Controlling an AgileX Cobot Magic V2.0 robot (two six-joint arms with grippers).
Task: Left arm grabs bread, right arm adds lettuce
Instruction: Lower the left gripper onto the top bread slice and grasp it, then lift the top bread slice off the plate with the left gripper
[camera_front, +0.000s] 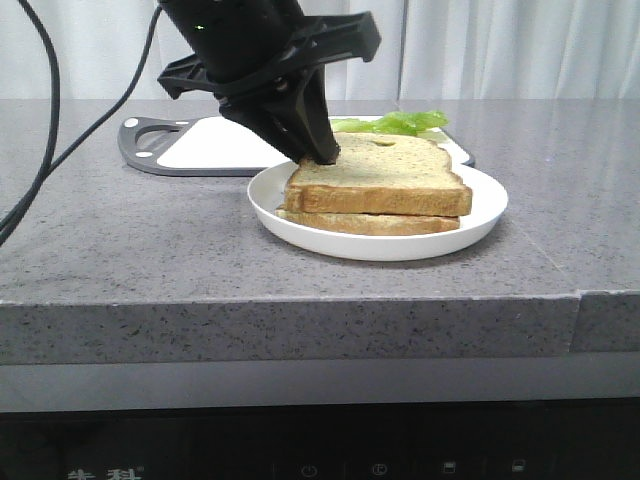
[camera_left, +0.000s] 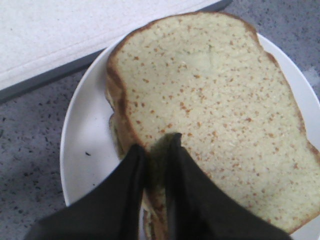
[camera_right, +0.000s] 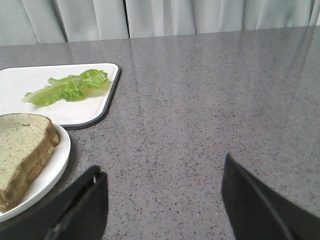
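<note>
The bread is the thick top slice of two stacked on a white plate; a thinner slice lies under it. My left gripper is shut on the bread's left rear edge. In the left wrist view the fingers pinch the crust of the bread, which still lies flat. The lettuce lies on the white cutting board behind the plate, and it also shows in the right wrist view. My right gripper is open and empty above bare table, to the right of the plate.
The cutting board has a dark rim and a handle end at the left. Black cables hang at the far left. The grey stone table's front edge is close in front of the plate. Curtains hang behind.
</note>
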